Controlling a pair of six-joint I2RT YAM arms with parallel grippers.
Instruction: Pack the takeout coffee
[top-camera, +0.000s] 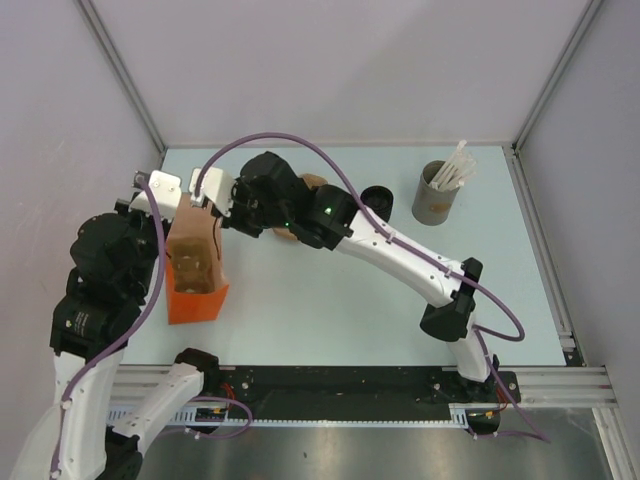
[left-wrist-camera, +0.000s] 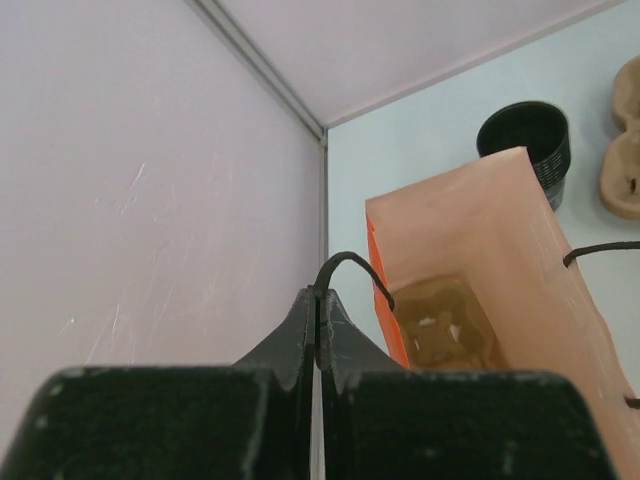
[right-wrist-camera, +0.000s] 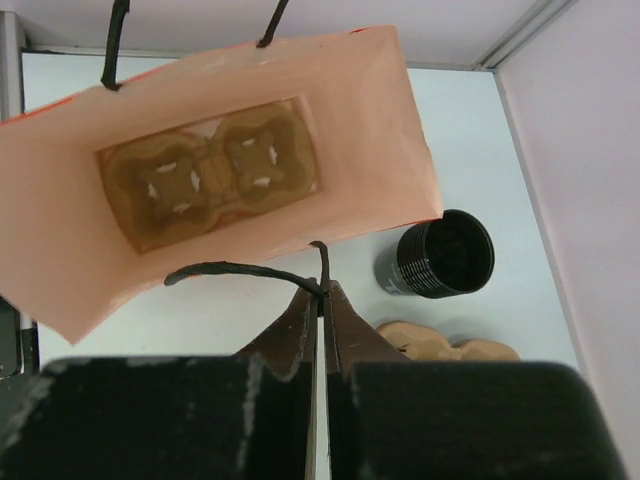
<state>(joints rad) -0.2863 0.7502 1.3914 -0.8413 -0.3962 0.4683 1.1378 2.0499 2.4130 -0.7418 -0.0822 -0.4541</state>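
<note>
Over orange bag (top-camera: 196, 303) | left end effector (left-wrist-camera: 318, 300) pinching handle (left-wrist-camera: 352, 259) | right end effector (right-wrist-camera: 322, 296) likewise

Matt orange paper bag (right-wrist-camera: 380, 130), rough brown pulp carrier (right-wrist-camera: 210, 180), ribbed black plastic cup (right-wrist-camera: 437, 262), smooth pale tabletop (right-wrist-camera: 500, 150).

The paper bag (top-camera: 196, 304) is bright orange outside and paler peach within, with black cord handles (right-wrist-camera: 235, 270). The pulp cup carrier (right-wrist-camera: 210, 180) on its floor is mottled olive-brown, and a second pulp carrier (right-wrist-camera: 450, 345) on the table is lighter tan. The takeout coffee cup (right-wrist-camera: 437, 255) is black with fine horizontal ribbing, and the grey-brown cylinder (top-camera: 433, 203) holds white sticks (top-camera: 452, 168). The table (top-camera: 330, 310) is pale blue-green, the walls (top-camera: 300, 60) pale lilac-grey, the left gripper (left-wrist-camera: 318, 320) and right gripper (right-wrist-camera: 322, 305) black, and the left arm (top-camera: 100, 290) and right arm (top-camera: 400, 260) black and white with purple cables (top-camera: 283, 139).
</note>
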